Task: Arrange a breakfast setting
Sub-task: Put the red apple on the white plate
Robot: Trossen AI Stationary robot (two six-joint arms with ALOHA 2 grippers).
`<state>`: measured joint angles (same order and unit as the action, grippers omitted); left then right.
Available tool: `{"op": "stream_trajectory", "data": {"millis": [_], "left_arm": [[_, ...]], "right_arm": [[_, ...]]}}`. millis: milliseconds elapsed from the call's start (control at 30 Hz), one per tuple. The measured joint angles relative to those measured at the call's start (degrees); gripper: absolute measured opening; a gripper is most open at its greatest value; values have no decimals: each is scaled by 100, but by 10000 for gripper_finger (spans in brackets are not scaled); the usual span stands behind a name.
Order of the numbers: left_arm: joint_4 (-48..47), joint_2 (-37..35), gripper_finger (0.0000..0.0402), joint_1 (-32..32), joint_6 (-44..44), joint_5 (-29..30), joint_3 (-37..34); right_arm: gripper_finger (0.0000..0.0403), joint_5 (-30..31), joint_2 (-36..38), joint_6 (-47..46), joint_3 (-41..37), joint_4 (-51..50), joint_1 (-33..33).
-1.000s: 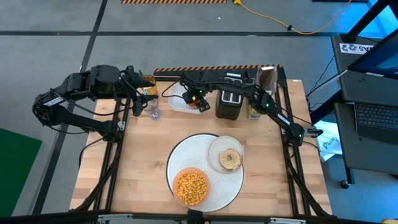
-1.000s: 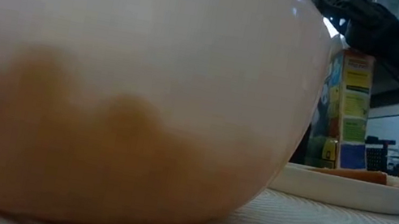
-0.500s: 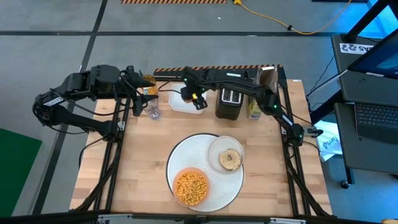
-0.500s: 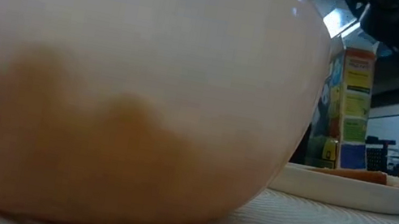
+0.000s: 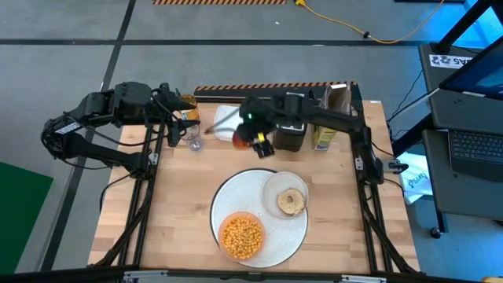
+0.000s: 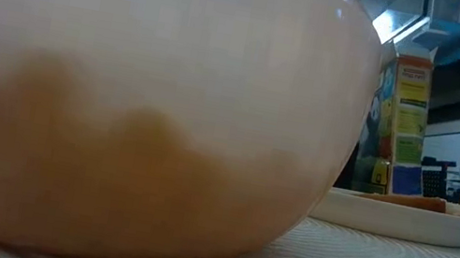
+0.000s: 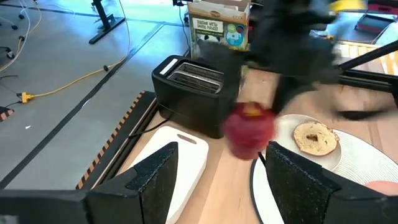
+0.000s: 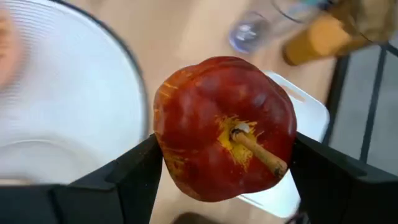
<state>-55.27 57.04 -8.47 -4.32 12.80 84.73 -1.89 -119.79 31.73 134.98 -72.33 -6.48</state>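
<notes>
Red apple [image 8: 224, 127] sits clamped in the right end effector [image 5: 250, 139].

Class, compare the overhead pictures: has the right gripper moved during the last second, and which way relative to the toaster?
Yes. The right gripper, shut on the red apple, has come off the white tray beside the black toaster, toward the placemat.

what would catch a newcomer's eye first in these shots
First the red apple, clamped in the right pincer and held in the air between the white tray and the black toaster. Next the big round white placemat near the table's front, carrying the orange bowl of yellow cereal puffs and a small plate with a bagel. The left pincer waits, open, at the far left corner.
</notes>
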Motion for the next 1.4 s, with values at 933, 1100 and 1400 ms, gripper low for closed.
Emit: {"op": "stream_trajectory", "data": {"millis": [933, 1100, 1400], "left_arm": [[-2, 2, 228, 0, 2, 0, 0], [0, 1, 228, -1, 1, 0, 0], [0, 2, 228, -2, 0, 0, 0]], "right_arm": [[288, 359, 2305, -2907, -5047, 1558, 1674], [288, 326, 2431, -3019, -5855, 2164, 1785], [288, 390, 2394, -3168, -6545, 3041, 1615]]}}
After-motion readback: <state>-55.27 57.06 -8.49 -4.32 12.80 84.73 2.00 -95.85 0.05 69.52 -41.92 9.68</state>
